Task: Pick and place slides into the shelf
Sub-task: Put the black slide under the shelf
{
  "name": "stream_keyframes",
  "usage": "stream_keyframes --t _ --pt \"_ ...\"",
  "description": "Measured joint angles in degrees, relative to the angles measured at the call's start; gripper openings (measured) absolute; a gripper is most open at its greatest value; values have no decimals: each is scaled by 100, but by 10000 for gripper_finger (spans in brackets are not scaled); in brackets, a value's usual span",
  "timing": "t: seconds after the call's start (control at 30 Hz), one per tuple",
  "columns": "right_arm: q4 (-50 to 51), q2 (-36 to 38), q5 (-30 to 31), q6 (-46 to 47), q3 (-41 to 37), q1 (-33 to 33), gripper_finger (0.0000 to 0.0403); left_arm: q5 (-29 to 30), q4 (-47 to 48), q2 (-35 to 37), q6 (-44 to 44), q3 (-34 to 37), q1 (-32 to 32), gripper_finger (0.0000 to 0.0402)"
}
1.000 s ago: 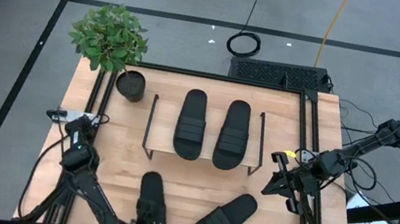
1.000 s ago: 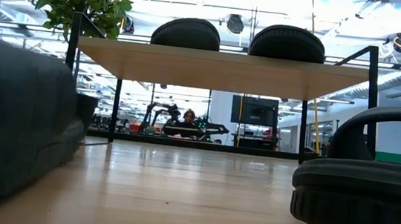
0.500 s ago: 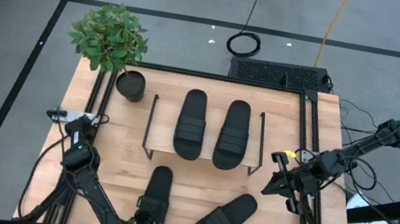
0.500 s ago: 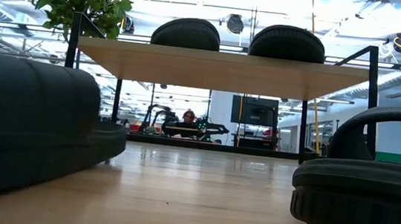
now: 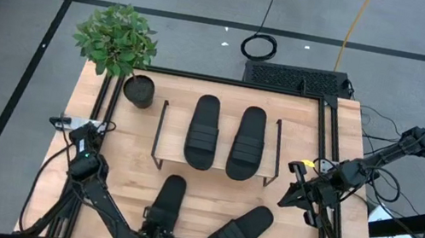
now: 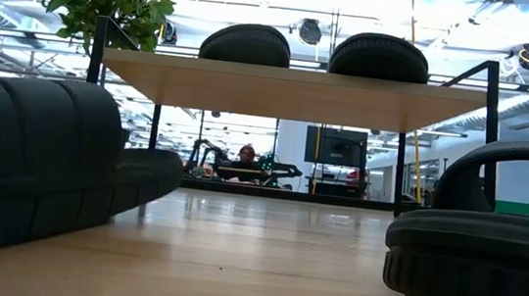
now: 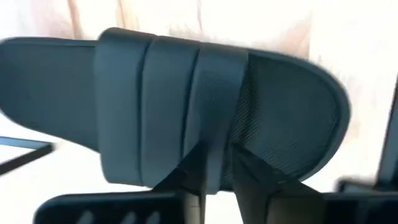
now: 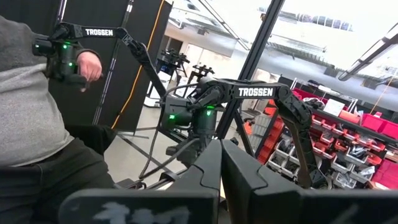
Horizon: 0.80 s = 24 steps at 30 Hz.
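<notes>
Now holding one slide by its back end in the nearly shut left gripper, toe pointing straight at the shelf just ahead; right gripper closed, far off.

Slides, black, ribbed straps: two side by side atop shelf; two on desk in front.

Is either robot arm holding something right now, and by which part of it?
The left end effector grips a black slide by its ribbed strap, at the strap's edge. The right end effector, over the table's right side, holds nothing.
</notes>
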<state>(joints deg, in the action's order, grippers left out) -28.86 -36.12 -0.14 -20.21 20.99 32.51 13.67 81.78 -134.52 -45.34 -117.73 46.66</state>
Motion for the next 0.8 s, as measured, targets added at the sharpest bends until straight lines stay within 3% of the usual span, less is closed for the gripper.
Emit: stream_keyframes --t 0.17,0.37,0.53,0.73,0.8 --pt "0 -1 0 0 0 0 0 -59 -257 -1 -240 4 20 95" --pt "-2 0 -2 0 0 0 0 -21 -294 -2 -544 4 -58 101" --pt "-2 0 -2 0 0 0 0 562 -224 -4 -840 4 82 74" --pt "-2 0 1 -17 0 0 0 774 -194 -7 -819 4 403 10" --pt "-2 0 2 -20 0 0 0 927 -178 -7 -771 4 495 5"
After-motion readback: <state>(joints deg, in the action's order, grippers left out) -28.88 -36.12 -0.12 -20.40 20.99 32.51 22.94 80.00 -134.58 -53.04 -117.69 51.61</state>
